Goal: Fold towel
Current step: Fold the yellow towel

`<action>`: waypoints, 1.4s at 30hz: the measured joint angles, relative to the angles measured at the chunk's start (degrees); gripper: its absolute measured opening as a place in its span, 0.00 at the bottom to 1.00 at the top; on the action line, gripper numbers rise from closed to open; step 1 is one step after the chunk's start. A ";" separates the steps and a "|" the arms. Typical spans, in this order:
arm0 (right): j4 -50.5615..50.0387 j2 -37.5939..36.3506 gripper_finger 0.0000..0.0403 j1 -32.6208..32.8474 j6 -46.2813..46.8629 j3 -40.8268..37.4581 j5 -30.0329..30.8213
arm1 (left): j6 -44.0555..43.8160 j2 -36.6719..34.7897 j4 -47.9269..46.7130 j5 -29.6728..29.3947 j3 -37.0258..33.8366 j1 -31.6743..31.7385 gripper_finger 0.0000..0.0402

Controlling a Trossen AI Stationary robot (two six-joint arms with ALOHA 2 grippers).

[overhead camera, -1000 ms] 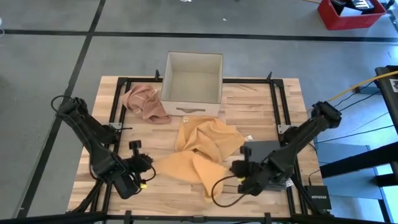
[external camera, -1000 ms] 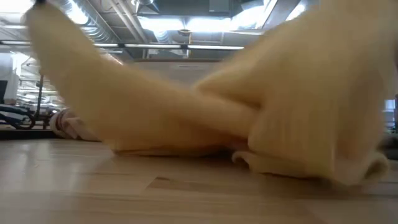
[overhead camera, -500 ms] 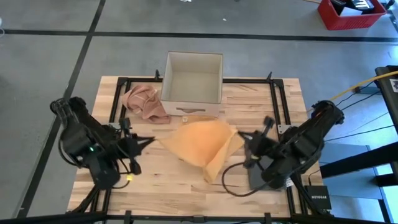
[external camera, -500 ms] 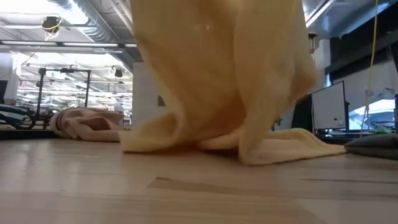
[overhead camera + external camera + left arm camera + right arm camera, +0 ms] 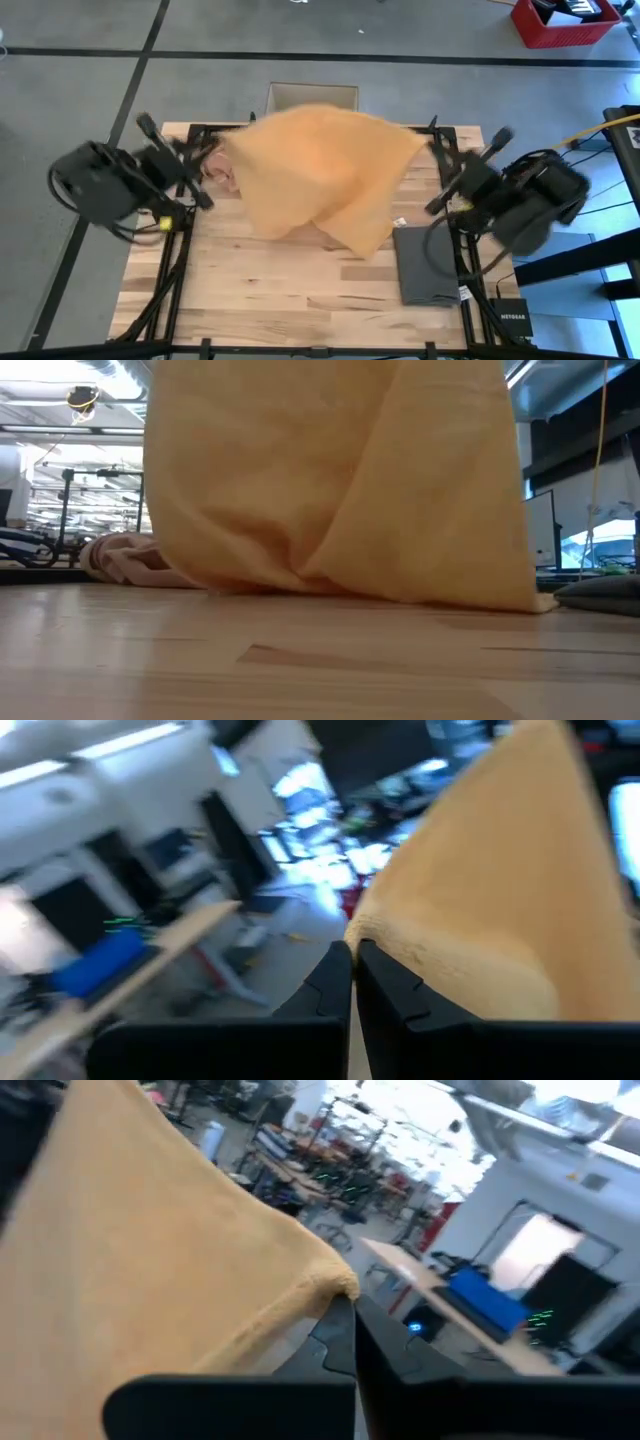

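An orange towel (image 5: 320, 170) hangs spread out between my two grippers, high over the middle of the table. My left gripper (image 5: 207, 152) is shut on its upper left corner and my right gripper (image 5: 438, 158) on its upper right corner. In the low view the towel (image 5: 340, 480) falls like a curtain. Its lower edge (image 5: 420, 598) reaches down to the table top; whether it rests there I cannot tell. My left gripper pinches the towel's upper left corner (image 5: 372, 928) between its two fingers, which point about level. The cloth spreads away from the fingers and hangs below them. My right gripper pinches the upper right corner (image 5: 338, 1285) between its two fingers, likewise about level. The top edge runs between the two holds in a bow toward the far side.
A pink cloth (image 5: 222, 172) lies at the far left, partly behind the towel. An open beige box (image 5: 310, 94) stands at the far edge, mostly covered. A folded grey cloth (image 5: 425, 265) lies at the right. The near half of the table (image 5: 260, 300) is bare wood.
Both grippers have risen from low near the table's near edge, moved apart and toward the far edge, and tipped from pointing down to level. The towel has gone from a crumpled heap on the table to a raised, spread sheet hanging between them.
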 joint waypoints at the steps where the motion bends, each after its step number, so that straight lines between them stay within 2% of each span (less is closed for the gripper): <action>1: 0.18 0.01 0.00 -0.70 -2.30 1.91 0.96 | 3.64 0.00 1.81 -1.40 1.32 0.66 0.00; 3: 0.89 -0.06 0.00 -2.99 -5.17 4.96 1.75 | 10.08 0.00 4.77 -2.59 3.81 2.42 0.00; 5: 4.27 -1.84 0.00 -5.71 -8.88 3.89 2.13 | 14.51 -0.34 7.17 -2.81 4.85 4.47 0.00; 9: 6.62 -3.87 0.00 -12.60 -13.27 3.41 -6.04 | 22.15 -2.33 11.98 -1.90 4.10 8.84 0.00; 14: 7.26 -5.35 0.00 -20.57 -14.72 3.41 -13.50 | 24.83 -4.18 11.36 -1.62 4.10 13.00 0.00; 18: 10.44 -6.12 0.00 -27.38 -19.48 3.41 -15.46 | 26.57 -5.72 11.43 -0.78 4.08 17.53 0.00; 24: 27.25 -6.45 0.00 -35.46 -35.51 3.33 -20.59 | 26.21 -7.77 12.17 3.29 4.04 25.35 0.00; 27: 38.03 -6.60 0.00 -33.68 -42.80 3.34 -23.38 | 22.79 -8.52 14.55 10.20 4.06 25.30 0.00; 31: 42.78 -6.74 0.00 -26.15 -45.21 3.44 -24.09 | 16.19 -8.92 16.32 19.51 4.10 19.11 0.00; 36: 43.35 -6.21 0.00 -14.87 -45.03 3.37 -20.81 | 15.85 -8.44 20.44 20.82 4.02 10.34 0.00; 39: 45.39 -5.66 0.00 -9.01 -45.46 3.39 -20.84 | 20.14 -8.49 28.75 21.30 4.02 3.79 0.00; 42: 50.88 -4.48 0.00 -4.42 -50.20 3.39 -19.84 | 25.09 -8.54 37.05 23.68 4.06 -1.43 0.00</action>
